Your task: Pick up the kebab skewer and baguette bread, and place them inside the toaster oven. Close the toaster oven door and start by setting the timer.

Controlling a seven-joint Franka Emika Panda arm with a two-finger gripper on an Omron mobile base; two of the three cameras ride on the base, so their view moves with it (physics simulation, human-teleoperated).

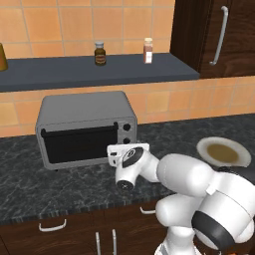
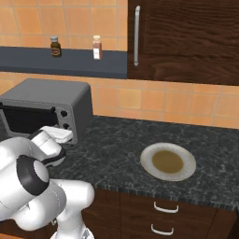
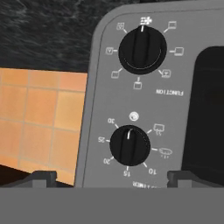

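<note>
Facing toaster oven (image 1: 84, 127): grey box, door (image 1: 79, 144) closed, black knobs; end effector (image 3: 111, 175) spread wide.

On the toaster oven (image 3: 144, 87) panel we read, upside down, "FUNCTION" by the upper knob (image 3: 142, 48); 30, 25, 20, 15, 10 ring the lower knob (image 3: 129, 145).

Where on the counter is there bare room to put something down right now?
Bare counter lies between the toaster oven and the plate, and along the front edge left of the arm. It is crowded at the oven's knobs, where the open gripper sits close.
</note>
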